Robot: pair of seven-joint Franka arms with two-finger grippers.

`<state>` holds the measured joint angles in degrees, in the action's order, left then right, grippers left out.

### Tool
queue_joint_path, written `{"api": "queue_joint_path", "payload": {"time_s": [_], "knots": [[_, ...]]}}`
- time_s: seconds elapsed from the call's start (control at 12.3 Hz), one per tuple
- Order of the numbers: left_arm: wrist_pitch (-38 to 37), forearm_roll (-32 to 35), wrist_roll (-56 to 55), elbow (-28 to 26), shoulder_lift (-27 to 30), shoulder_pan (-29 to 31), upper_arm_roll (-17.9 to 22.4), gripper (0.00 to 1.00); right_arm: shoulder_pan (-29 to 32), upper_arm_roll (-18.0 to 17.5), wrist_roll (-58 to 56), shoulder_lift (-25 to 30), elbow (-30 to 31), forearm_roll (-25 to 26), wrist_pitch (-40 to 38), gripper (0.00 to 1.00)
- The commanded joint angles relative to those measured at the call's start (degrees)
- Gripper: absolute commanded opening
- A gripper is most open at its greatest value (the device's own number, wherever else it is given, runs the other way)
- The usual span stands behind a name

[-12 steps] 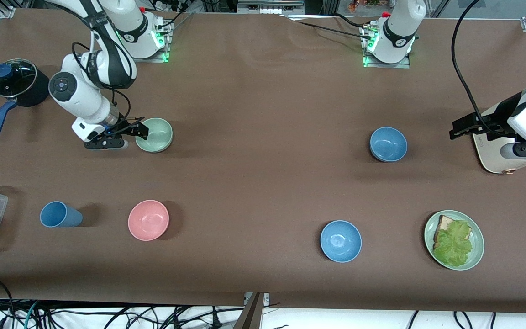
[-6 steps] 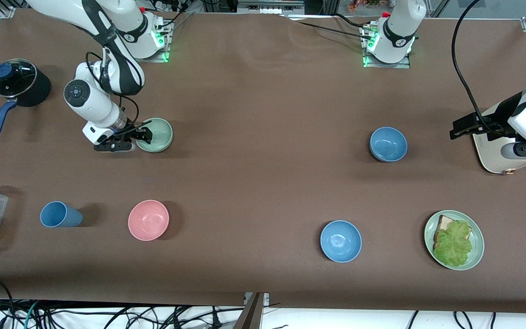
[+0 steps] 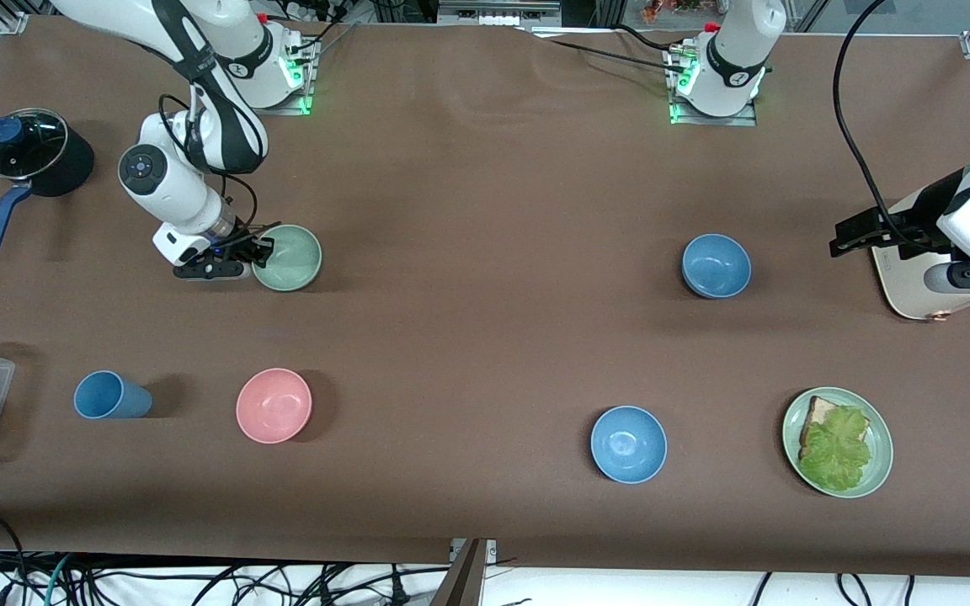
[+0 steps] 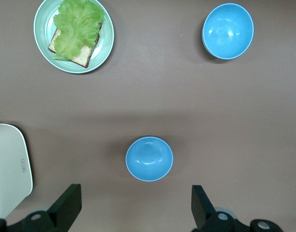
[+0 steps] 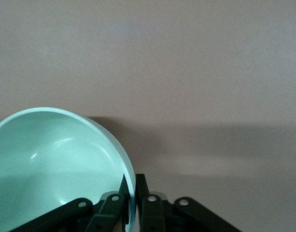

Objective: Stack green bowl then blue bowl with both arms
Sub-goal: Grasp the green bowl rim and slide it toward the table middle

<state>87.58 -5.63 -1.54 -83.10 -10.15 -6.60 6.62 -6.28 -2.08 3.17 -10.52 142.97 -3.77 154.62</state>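
Gripping the green bowl [image 3: 287, 257] by its rim, the right gripper [image 3: 259, 252] sits out in front of the right arm's base in the front view, and the blue bowl [image 3: 716, 266] lies well apart toward the left arm's end. In the left wrist view the open left gripper [image 4: 133, 207] hangs off to the side of the blue bowl [image 4: 149, 158], so this arm is much nearer to it. In the right wrist view the green bowl's [image 5: 56, 159] wall stands between the closed fingers [image 5: 142, 191].

Light: bright, even, from overhead
Shadows: soft and short beside each bowl on the bench [image 3: 485, 353]
Glare: small highlights inside the green bowl [image 5: 56, 164]
Focus: front view sharp; right wrist view soft up close
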Motion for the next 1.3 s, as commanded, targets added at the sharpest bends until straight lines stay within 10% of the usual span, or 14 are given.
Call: {"api": "queue_joint_path", "payload": {"time_s": [0.0, 0.41, 0.89, 1.22], "knots": [[-1.0, 0.8, 0.2, 1.8, -0.7, 0.0, 0.1, 1.00, -0.1, -2.6, 2.4, 2.3, -1.2, -0.3, -2.3, 0.00], [-1.1, 0.8, 0.1, 1.8, -1.7, 0.3, 0.1, 1.00, -3.3, -10.0, 15.8, -3.9, -19.4, -0.4, -12.2, 0.00], [-1.4, 0.7, 0.2, 1.4, -1.8, 0.4, 0.1, 1.00, -19.3, -10.0, 35.6, -22.2, -42.4, 0.2, -12.1, 0.00], [-1.2, 0.7, 0.4, -2.1, -1.7, 0.3, 0.1, 1.00, -23.9, -9.4, 42.3, -27.8, -46.5, 2.3, -10.4, 0.00]]}}
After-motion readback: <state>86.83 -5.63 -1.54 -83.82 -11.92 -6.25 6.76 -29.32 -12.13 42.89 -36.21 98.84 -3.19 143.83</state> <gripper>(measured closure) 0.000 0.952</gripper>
